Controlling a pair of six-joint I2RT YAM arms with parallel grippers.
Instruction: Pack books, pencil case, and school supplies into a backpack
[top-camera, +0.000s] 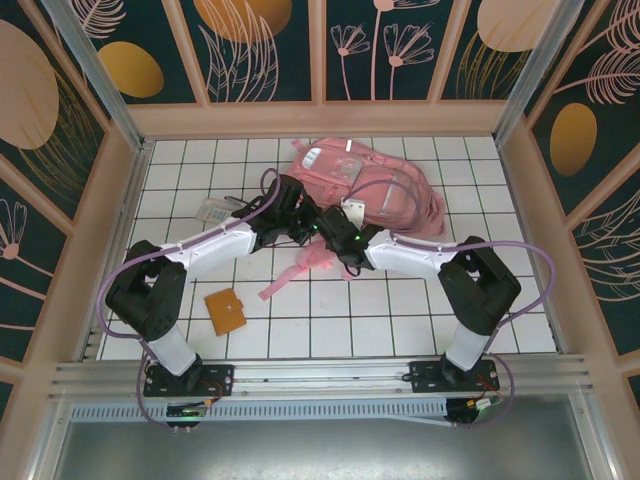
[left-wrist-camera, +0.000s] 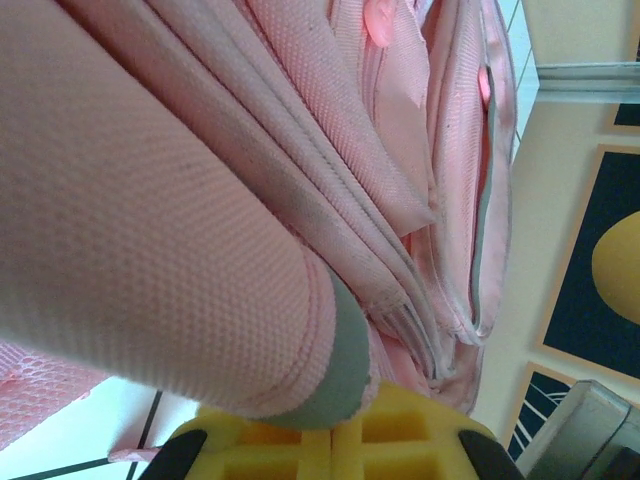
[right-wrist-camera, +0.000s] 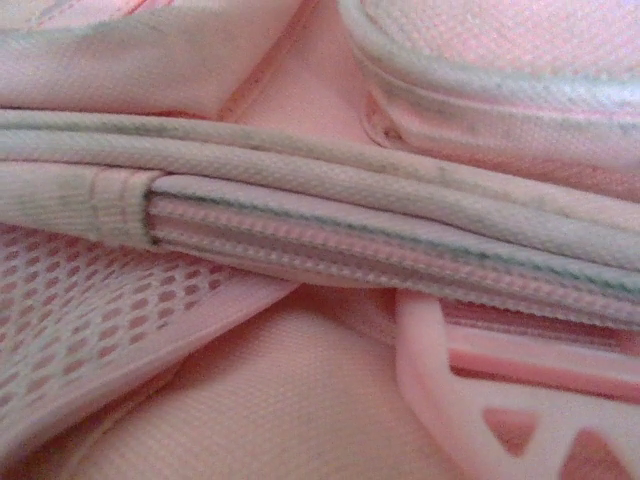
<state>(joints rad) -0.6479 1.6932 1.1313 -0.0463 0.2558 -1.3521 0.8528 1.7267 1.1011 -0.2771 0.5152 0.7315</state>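
The pink backpack (top-camera: 372, 185) lies at the back middle of the tiled table, one pink strap (top-camera: 298, 272) trailing toward me. My left gripper (top-camera: 298, 216) is at its near left edge. In the left wrist view the left gripper (left-wrist-camera: 335, 438) is shut on a grey-edged fold of the backpack (left-wrist-camera: 180, 240). My right gripper (top-camera: 338, 240) presses against the bag's near edge; its fingers are hidden, with the backpack's zipper seam (right-wrist-camera: 400, 250) and a pink plastic buckle (right-wrist-camera: 500, 385) close up. An orange-brown notebook (top-camera: 225, 311) lies at the front left. The clear pencil case (top-camera: 213, 211) lies beside the left arm. Other school supplies are out of view.
Wooden walls (top-camera: 330, 118) enclose the table on three sides. The two arms cross toward each other in the middle, their cables looping above the tiles. Bare tiles (top-camera: 380, 320) stretch between the arm bases along the front.
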